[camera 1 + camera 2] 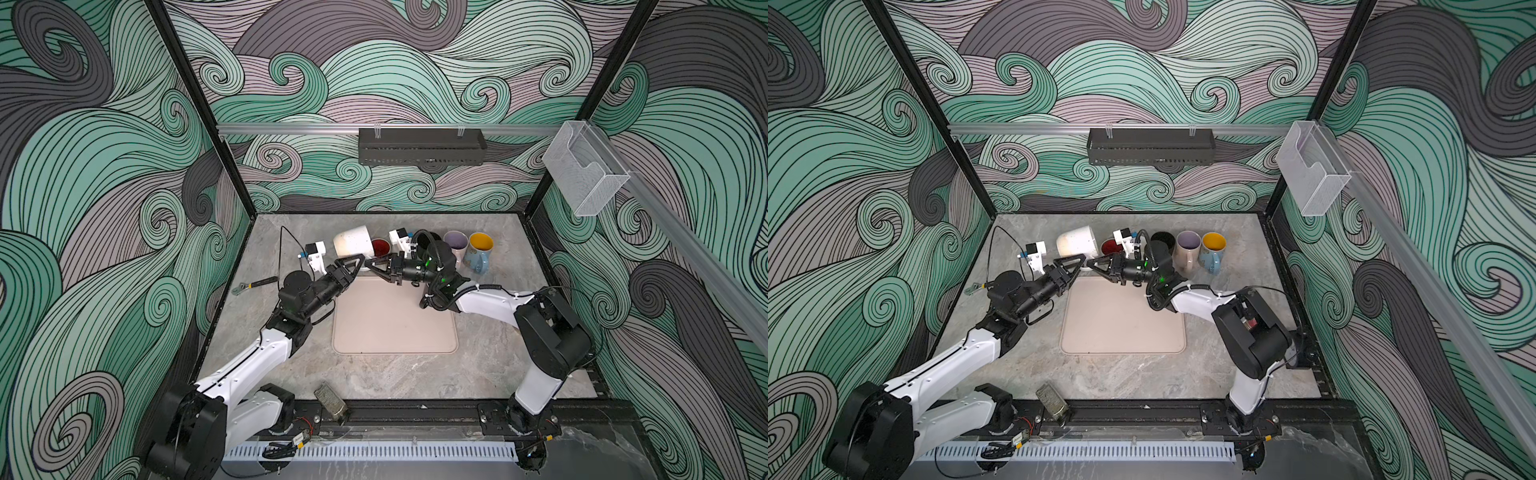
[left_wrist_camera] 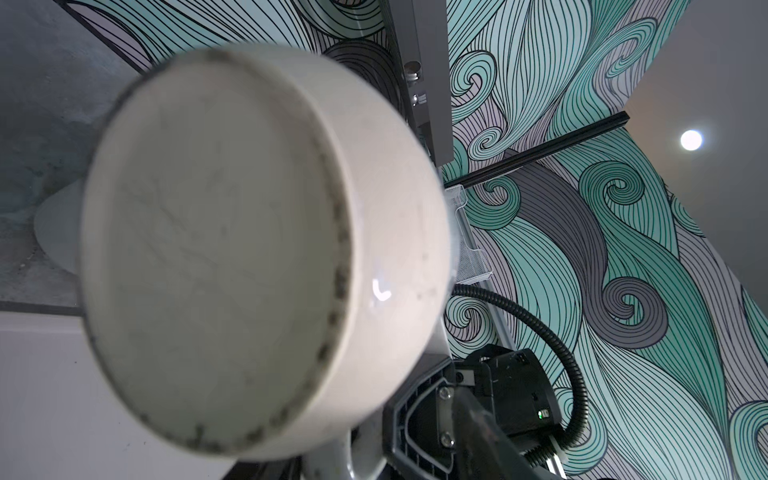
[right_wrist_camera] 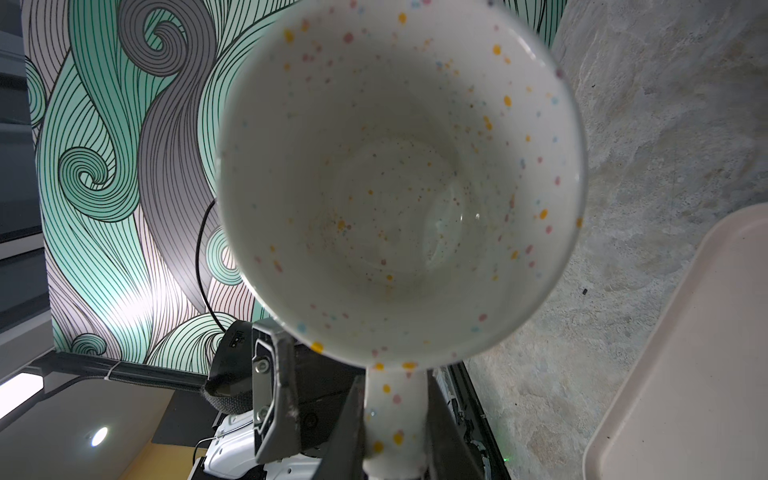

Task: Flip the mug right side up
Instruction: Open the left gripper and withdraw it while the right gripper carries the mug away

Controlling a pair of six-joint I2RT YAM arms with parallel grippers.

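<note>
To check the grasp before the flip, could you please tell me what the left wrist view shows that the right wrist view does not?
Only the left wrist view: the mug seen base-on, its foot ring scuffed. Only the right wrist view: its speckled inside, and the handle clamped in the right hand. Both: the same white mug, close up, before the wave-patterned wall.

White speckled mug, tipped sideways, seemingly aloft

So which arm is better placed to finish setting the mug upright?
Right. The right tool is shut on the handle, holding the mug on its side in the air; the left tool sits beside it, apparently without a grip.
</note>
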